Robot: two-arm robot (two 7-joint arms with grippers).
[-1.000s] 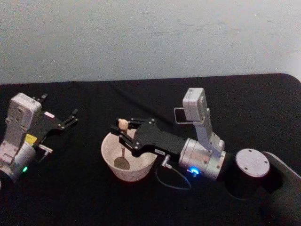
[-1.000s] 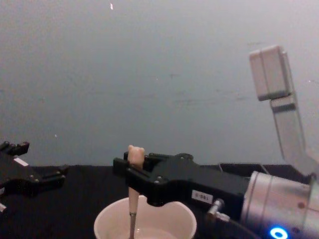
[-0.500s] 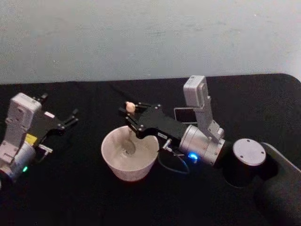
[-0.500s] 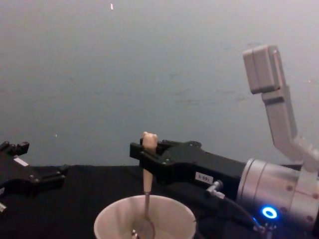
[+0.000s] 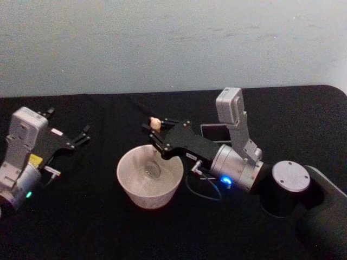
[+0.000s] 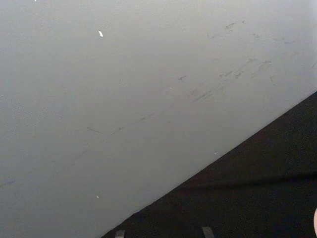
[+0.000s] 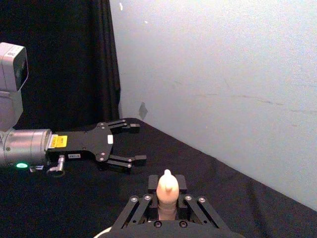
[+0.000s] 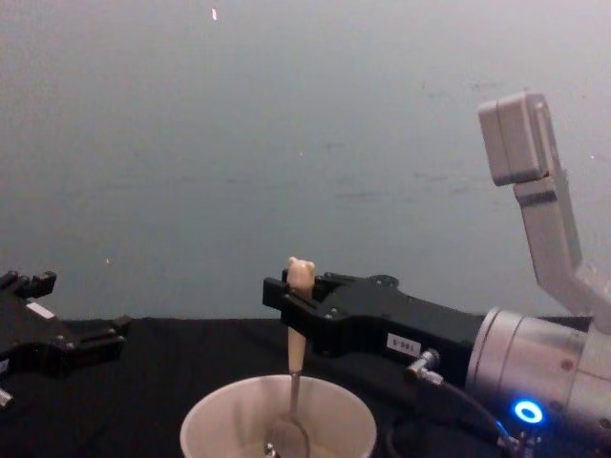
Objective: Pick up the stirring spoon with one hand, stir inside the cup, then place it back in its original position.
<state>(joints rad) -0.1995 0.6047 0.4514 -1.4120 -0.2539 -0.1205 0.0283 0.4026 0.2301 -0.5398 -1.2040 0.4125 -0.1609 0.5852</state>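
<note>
The right gripper sits at the centre of the head view, reaching in from the right, above the far rim of the cup. Its fingers are closed on the beige handle of the spoon, just under the bear-head knob. In the chest view the spoon hangs near upright, metal bowl down inside the cup; contact with the cup floor cannot be confirmed. The cup stands on the black table, lower centre of frame. The holder stands just right of centre, behind the right arm, apart from the cup. The left gripper is at the left edge, well clear of the cup, fingers spread wide and holding nothing; the right wrist view agrees.
</note>
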